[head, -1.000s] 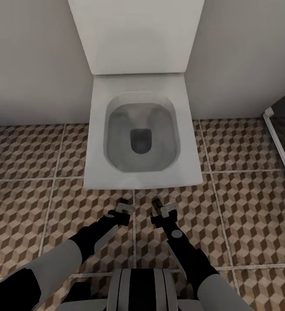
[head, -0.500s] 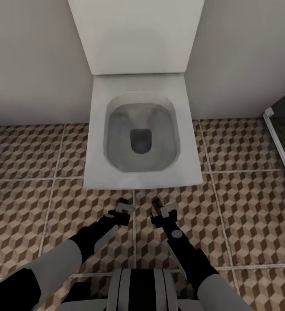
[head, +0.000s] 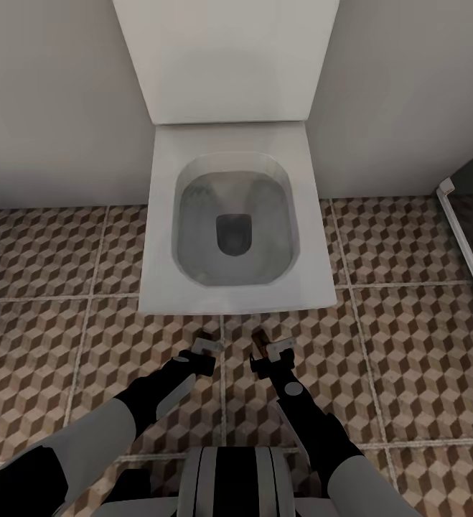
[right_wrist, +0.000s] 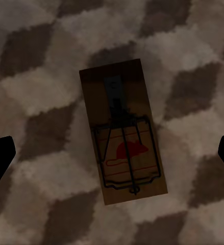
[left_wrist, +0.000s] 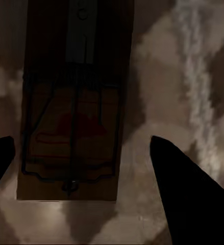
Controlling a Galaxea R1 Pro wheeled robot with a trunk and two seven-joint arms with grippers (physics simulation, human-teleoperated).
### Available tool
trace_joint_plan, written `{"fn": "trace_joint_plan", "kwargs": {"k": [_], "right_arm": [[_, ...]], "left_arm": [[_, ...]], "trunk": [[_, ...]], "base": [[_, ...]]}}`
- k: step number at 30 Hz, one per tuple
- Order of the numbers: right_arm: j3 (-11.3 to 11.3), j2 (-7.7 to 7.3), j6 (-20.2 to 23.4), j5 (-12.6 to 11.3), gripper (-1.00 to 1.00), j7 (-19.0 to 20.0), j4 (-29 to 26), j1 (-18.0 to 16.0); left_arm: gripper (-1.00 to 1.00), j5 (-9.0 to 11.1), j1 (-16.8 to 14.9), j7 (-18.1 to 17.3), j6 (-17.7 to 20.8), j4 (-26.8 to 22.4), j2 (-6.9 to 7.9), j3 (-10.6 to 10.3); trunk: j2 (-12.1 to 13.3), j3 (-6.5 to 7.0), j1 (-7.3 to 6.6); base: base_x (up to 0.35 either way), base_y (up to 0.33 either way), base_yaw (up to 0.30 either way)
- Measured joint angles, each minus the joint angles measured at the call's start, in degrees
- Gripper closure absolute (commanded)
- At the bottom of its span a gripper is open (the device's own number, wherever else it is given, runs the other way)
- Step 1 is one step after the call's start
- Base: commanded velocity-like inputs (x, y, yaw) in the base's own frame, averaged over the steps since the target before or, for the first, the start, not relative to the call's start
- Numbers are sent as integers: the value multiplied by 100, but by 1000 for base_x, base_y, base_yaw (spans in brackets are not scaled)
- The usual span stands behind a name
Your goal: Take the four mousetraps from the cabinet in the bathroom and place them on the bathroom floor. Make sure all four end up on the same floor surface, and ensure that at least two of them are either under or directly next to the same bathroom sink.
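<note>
Two mousetraps lie flat on the cube-patterned bathroom floor [head: 49, 251], just in front of the toilet. One mousetrap [left_wrist: 73, 102], a brown slab with a wire bar, lies close under my left gripper [left_wrist: 81, 140], which is open with its dark fingertips [left_wrist: 185, 194] on either side of it. Farther below my right gripper [right_wrist: 117, 140] lies the other mousetrap [right_wrist: 123, 132], its red mouse print showing. That gripper is open too, fingertips wide apart. In the head view, left gripper [head: 206, 347] and right gripper [head: 275, 350] hang low side by side, with a trap end [head: 260, 336] showing by the right one. The cabinet and sink are out of view.
A white toilet [head: 164, 287] with its lid raised stands against the grey wall directly ahead, its front edge just beyond both grippers. At the right, a white strip [head: 466, 244] borders a darker floor area. Patterned tiles stretch to both sides.
Both arms have stayed still. The traps and the toilet stay where they were.
</note>
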Motion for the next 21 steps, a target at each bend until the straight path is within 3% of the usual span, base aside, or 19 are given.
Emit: {"fn": "trace_joint_plan", "kwargs": {"k": [21], "right_arm": [[0,3,0,0,-100,0,-3,0]], "left_arm": [[-100,-2,0,-8,0,0,1,0]], "trunk": [[0,0,0]], "base": [[0,0,0]]}}
